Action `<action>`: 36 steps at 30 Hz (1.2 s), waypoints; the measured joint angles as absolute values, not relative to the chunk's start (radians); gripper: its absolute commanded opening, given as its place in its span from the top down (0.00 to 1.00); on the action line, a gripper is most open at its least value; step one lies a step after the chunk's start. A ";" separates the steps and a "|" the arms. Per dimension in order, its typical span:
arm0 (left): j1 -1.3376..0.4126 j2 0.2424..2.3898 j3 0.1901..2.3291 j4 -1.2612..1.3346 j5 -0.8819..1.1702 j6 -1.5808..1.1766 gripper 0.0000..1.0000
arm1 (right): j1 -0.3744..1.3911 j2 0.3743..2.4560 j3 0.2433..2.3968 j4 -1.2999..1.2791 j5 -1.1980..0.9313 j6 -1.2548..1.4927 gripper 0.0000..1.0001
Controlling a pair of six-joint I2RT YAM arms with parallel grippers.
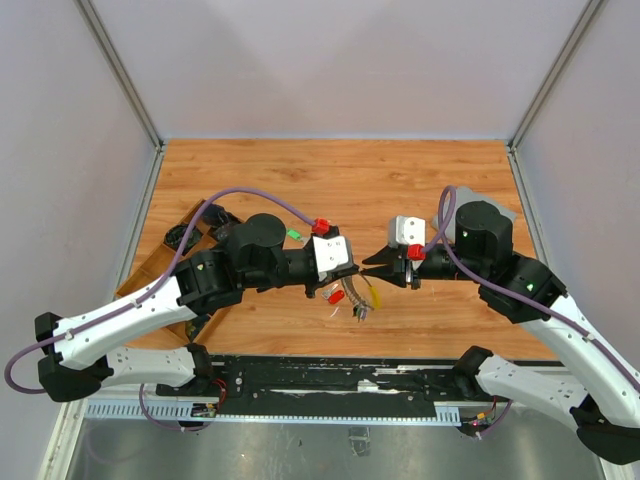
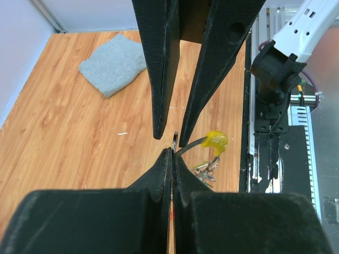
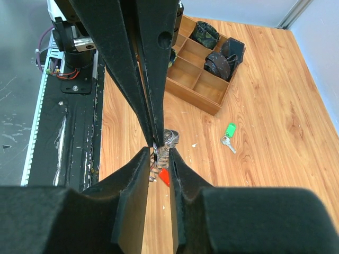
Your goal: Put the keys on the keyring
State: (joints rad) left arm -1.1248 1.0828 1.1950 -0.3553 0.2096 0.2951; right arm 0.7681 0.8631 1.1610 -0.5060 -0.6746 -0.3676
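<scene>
My left gripper (image 1: 354, 268) (image 2: 172, 152) is shut on the thin silver keyring (image 2: 175, 138) (image 3: 159, 149) and holds it above the table. From the ring hang a yellow-headed key (image 2: 217, 142) and a beaded chain (image 3: 170, 138). My right gripper (image 1: 370, 264) (image 3: 159, 154) meets it tip to tip. Its jaws stand a little apart on either side of the ring, and I see no grip on it. A green-headed key (image 3: 229, 130) (image 1: 295, 235) lies loose on the wood behind the left gripper.
A wooden organiser box (image 3: 204, 74) (image 1: 185, 240) with dark items stands at the table's left. A grey cloth square (image 2: 114, 63) lies at the right. The black base rail (image 1: 330, 375) runs along the near edge.
</scene>
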 measured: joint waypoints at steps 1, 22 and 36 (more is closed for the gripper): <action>-1.126 1.083 1.195 -0.355 0.210 0.296 0.99 | 0.768 0.863 1.161 -0.506 -0.675 -0.368 0.80; -1.130 1.076 1.195 -0.353 0.193 0.302 0.84 | 0.768 0.865 1.153 -0.495 -0.699 -0.366 1.00; -1.133 0.871 1.126 -0.150 0.185 0.194 0.64 | 0.768 0.730 0.987 -0.168 -0.695 -0.205 1.00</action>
